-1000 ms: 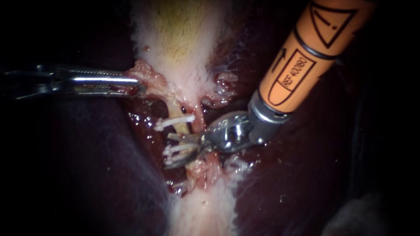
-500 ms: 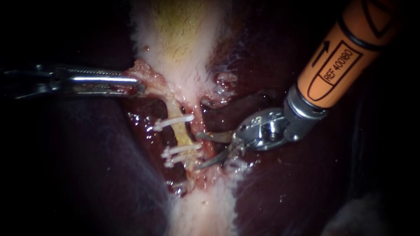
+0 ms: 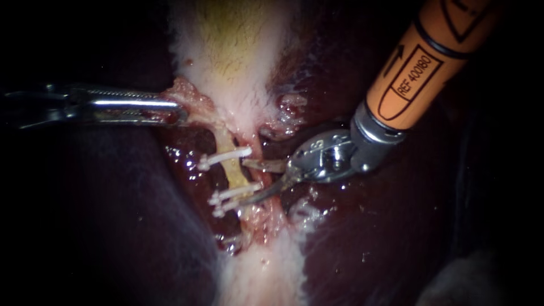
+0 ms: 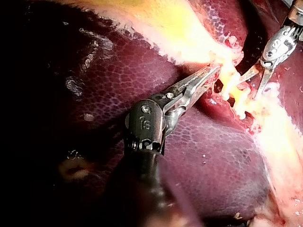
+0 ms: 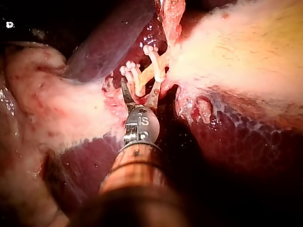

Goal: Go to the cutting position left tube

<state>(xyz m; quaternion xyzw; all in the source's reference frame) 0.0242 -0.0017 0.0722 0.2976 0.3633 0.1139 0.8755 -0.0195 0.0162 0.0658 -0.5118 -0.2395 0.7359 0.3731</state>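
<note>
Jaws of our right instrument (image 3: 252,181) are gaping at the left tube (image 3: 234,173), between its clips (image 3: 224,158) | our left instrument (image 3: 179,113), mid-left of frame, is pinching the gallbladder (image 3: 238,85) edge.

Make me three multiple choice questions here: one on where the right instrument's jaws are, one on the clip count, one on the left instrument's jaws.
1. Where are the right instrument's jaws? A at the tube, between clips; B withdrawn, clear of any tube; C out of view.
2. How many white clips sit on the tube? A one; B three; C six.
3. The left instrument's jaws are: A wide open; B shut on tissue; C hidden.
Answers: 1 A, the open jaws reach the tube; 2 B, one clip above the jaws, two below; 3 B, they pinch tissue beside the gallbladder.
</note>
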